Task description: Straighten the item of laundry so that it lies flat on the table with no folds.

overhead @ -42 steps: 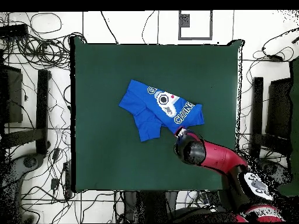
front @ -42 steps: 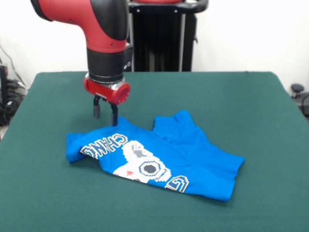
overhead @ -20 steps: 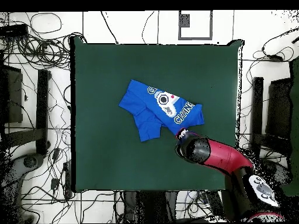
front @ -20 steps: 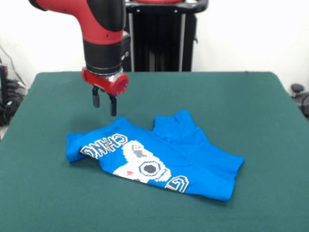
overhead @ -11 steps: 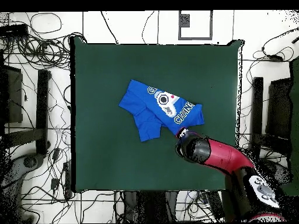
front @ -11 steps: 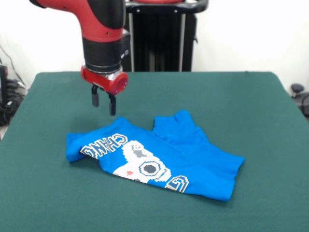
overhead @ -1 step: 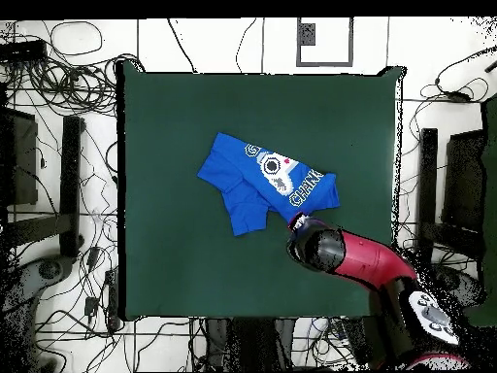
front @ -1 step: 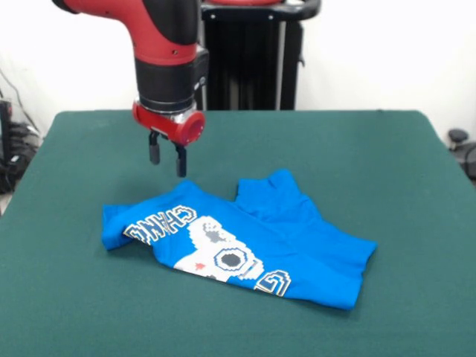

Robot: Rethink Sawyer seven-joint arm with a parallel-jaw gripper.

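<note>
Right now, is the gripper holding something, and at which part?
Nothing is held. The gripper is open and hangs above the table, clear of the blue T-shirt.

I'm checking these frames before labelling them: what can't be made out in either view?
- Overhead view: the gripper is hidden under the arm's own wrist; only the front view shows its open fingers, hanging above the T-shirt's far edge.
- Both views: the shirt's folded-under layers and underside are covered by its own cloth.
- Front view: the lettering is partly folded away, so it cannot be read whole.
- Front view: the table's near edge is cut off by the picture's bottom.
</note>
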